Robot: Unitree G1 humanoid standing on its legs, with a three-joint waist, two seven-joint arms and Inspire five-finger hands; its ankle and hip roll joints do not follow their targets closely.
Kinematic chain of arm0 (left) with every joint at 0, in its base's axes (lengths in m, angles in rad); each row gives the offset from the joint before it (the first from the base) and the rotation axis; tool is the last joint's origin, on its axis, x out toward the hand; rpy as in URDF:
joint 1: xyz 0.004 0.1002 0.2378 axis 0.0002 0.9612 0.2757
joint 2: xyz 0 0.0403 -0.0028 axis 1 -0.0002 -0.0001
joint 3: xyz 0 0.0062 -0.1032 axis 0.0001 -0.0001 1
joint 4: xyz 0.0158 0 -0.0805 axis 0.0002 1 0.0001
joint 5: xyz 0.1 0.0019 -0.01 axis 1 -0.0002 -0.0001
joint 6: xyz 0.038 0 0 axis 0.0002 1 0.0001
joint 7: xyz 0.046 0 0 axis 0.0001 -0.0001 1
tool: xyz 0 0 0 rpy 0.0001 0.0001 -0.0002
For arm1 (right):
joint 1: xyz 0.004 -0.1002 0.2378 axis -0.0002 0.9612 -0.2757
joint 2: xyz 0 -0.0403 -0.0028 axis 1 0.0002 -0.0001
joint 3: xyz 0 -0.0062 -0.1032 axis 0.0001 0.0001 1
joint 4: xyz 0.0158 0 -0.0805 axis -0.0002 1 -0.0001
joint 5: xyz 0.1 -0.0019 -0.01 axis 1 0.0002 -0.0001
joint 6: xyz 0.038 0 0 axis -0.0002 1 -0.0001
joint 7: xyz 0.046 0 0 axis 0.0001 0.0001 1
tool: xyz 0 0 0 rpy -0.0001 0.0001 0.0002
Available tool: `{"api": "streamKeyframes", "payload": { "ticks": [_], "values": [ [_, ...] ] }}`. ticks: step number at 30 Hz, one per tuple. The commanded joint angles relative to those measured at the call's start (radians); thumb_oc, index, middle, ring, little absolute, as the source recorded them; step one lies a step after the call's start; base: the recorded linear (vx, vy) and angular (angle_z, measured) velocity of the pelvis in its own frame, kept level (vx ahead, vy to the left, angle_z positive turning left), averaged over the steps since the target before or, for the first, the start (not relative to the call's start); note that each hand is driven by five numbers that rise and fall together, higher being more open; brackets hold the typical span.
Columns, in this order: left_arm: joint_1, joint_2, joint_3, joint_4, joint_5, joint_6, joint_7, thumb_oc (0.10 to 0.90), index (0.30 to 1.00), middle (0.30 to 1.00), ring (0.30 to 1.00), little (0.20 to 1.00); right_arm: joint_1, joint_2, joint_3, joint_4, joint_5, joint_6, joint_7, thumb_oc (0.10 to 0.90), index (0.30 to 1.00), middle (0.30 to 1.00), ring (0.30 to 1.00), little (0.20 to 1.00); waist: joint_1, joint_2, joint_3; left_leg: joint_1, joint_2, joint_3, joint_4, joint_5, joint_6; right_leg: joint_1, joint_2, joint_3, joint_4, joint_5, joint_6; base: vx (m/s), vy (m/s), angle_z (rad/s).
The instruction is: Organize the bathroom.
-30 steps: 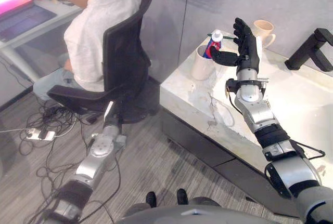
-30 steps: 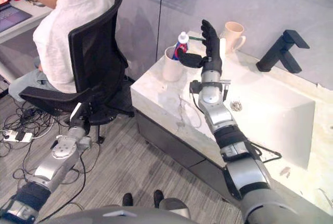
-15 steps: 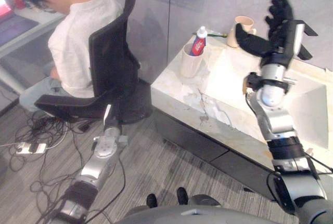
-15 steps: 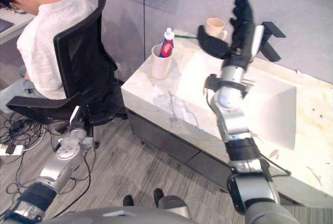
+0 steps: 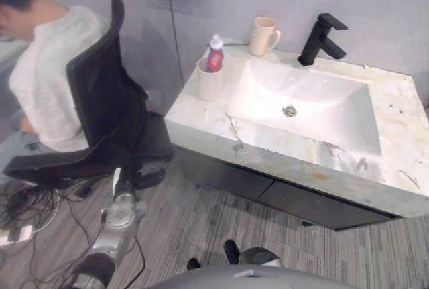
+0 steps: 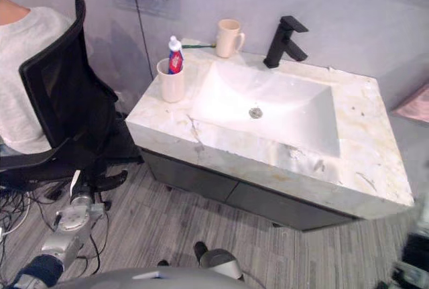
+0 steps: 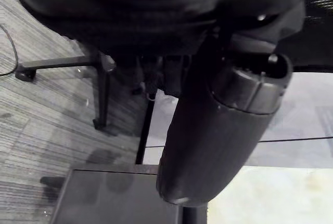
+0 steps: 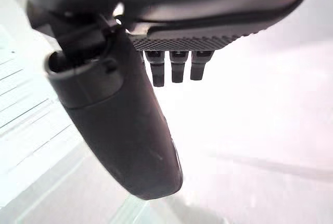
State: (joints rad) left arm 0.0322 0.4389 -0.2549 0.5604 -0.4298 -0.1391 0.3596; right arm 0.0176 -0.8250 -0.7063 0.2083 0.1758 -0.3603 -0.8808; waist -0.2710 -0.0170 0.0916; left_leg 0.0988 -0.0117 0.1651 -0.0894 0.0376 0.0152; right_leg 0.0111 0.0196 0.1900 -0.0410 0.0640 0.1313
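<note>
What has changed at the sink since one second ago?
The right robot hand, then open beside the toothpaste tube in the cup, lifted and withdrew from over the sink; it is open and empty. Cup, tube and mug stayed in place; the camera itself shifted.

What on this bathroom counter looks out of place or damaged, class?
The marble counter shows dark cracks and stains along its front edge. A green toothbrush lies flat behind the cup holding the toothpaste tube, rather than standing inside.
</note>
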Motion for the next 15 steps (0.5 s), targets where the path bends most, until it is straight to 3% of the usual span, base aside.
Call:
{"api": "streamKeyframes", "payload": {
  "ticks": [1,4,6,7,8,9,10,11,12,14,15],
  "values": [
    [0.0,0.032,0.044,0.069,0.034,-0.141,0.002,0.8,0.9,0.9,0.9,0.9,0.032,-0.114,-0.11,0.115,0.093,-0.068,-0.033,0.8,0.9,0.9,0.9,0.9,-0.02,-0.003,-0.077,-0.061,0.005,-0.009,0.109,-0.151,0.0,-0.098,-0.054,-0.083,0.196,-0.129,0.052,-0.02,0.014,-0.45],
    [0.004,-0.005,0.066,0.158,-0.011,-0.16,-0.023,0.8,0.9,0.9,0.9,0.9,0.104,-0.118,-0.138,0.266,0.146,-0.054,0.006,0.8,0.9,0.9,0.9,0.9,-0.026,-0.009,-0.072,-0.07,0.001,-0.005,0.115,-0.151,-0.001,-0.102,-0.052,-0.077,0.196,-0.127,0.048,-0.02,0.003,-0.49],
    [0.007,-0.05,0.11,0.307,-0.037,-0.206,-0.072,0.8,0.9,0.9,0.9,0.9,0.149,-0.079,-0.141,0.396,0.194,-0.012,0.017,0.8,0.9,0.9,0.9,0.9,-0.037,-0.014,-0.071,-0.079,-0.002,0.003,0.119,-0.146,0.0,-0.106,-0.046,-0.063,0.195,-0.126,0.045,-0.03,-0.014,-0.15],
    [0.006,-0.052,0.114,0.319,-0.036,-0.199,-0.074,0.8,0.9,0.9,0.9,0.9,0.155,-0.074,-0.142,0.405,0.22,0.01,0.02,0.8,0.9,0.9,0.9,0.9,-0.039,-0.015,-0.07,-0.081,-0.002,0.005,0.12,-0.145,0.0,-0.107,-0.045,-0.06,0.195,-0.126,0.045,-0.04,-0.025,-0.15],
    [0.012,-0.067,0.133,0.407,-0.049,-0.226,-0.089,0.8,0.9,0.9,0.9,0.9,0.171,0.008,-0.117,0.515,0.355,-0.027,0.07,0.8,0.9,0.9,0.9,0.9,-0.037,-0.017,-0.064,-0.085,0.004,0.015,0.118,-0.135,-0.005,-0.114,-0.044,-0.088,0.204,-0.128,0.04,-0.03,-0.024,-0.2],
    [0.014,-0.068,0.139,0.421,-0.054,-0.234,-0.092,0.8,0.9,0.9,0.9,0.9,0.175,0.026,-0.109,0.533,0.359,-0.035,0.083,0.8,0.9,0.9,0.9,0.9,-0.036,-0.018,-0.063,-0.085,0.004,0.02,0.118,-0.134,-0.007,-0.115,-0.044,-0.097,0.203,-0.128,0.04,-0.06,-0.042,-0.21],
    [0.028,-0.087,0.17,0.469,-0.063,-0.25,-0.064,0.8,0.9,0.9,0.9,0.9,0.174,0.103,-0.052,0.609,0.344,0.0,0.139,0.8,0.9,0.9,0.9,0.9,-0.022,-0.026,-0.05,-0.074,0.01,0.057,0.116,-0.131,-0.013,-0.106,-0.052,-0.163,0.196,-0.132,0.041,-0.05,-0.031,-0.21],
    [0.031,-0.092,0.181,0.482,-0.072,-0.257,-0.052,0.8,0.9,0.9,0.9,0.9,0.165,0.12,-0.03,0.637,0.376,-0.008,0.182,0.8,0.9,0.9,0.9,0.9,-0.015,-0.028,-0.046,-0.071,0.012,0.073,0.115,-0.129,-0.016,-0.103,-0.057,-0.19,0.189,-0.13,0.042,-0.09,-0.058,-0.43],
    [0.041,-0.105,0.208,0.513,-0.1,-0.264,-0.031,0.8,0.9,0.9,0.9,0.9,0.138,0.173,0.028,0.719,0.41,0.011,0.269,0.8,0.9,0.9,0.9,0.9,0.013,-0.03,-0.03,-0.059,0.021,0.129,0.116,-0.125,-0.026,-0.093,-0.071,-0.278,0.171,-0.124,0.043,-0.07,-0.053,-0.96],
    [0.047,-0.113,0.233,0.53,-0.082,-0.271,-0.016,0.8,0.9,0.9,0.9,0.9,0.126,0.236,0.092,0.811,0.384,0.003,0.329,0.8,0.9,0.9,0.9,0.9,0.038,-0.03,-0.022,-0.056,0.027,0.166,0.12,-0.123,-0.026,-0.089,-0.079,-0.318,0.158,-0.116,0.042,-0.06,-0.095,-1.76],
    [0.049,-0.12,0.242,0.547,-0.045,-0.263,-0.006,0.8,0.9,0.9,0.9,0.9,0.115,0.339,0.195,0.889,0.389,0.003,0.387,0.8,0.9,0.9,0.9,0.9,0.05,-0.028,-0.013,-0.044,0.02,0.163,0.108,-0.122,-0.016,-0.07,-0.076,-0.314,0.136,-0.112,0.039,-0.03,-0.137,-2.18]
  ]
}}
